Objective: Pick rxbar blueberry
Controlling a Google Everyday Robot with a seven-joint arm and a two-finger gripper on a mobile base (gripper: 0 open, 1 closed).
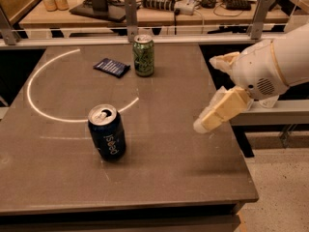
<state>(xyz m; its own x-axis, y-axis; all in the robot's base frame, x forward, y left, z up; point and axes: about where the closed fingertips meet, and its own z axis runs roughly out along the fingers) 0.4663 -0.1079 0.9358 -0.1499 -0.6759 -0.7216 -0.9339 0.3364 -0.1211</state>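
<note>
The rxbar blueberry [112,67] is a small flat dark navy packet lying on the far part of the grey table [183,168], just left of a green can. My gripper [207,94] hangs above the table's right side, well to the right of the packet and nearer the camera. Its cream fingers [219,114] are spread apart and hold nothing. The white arm reaches in from the right edge of the view.
A green can [144,55] stands right beside the packet. A dark blue Pepsi can [106,132] stands in the near left-middle. A pale arc of light curves across the tabletop. A metal rail and a cluttered desk lie behind the table.
</note>
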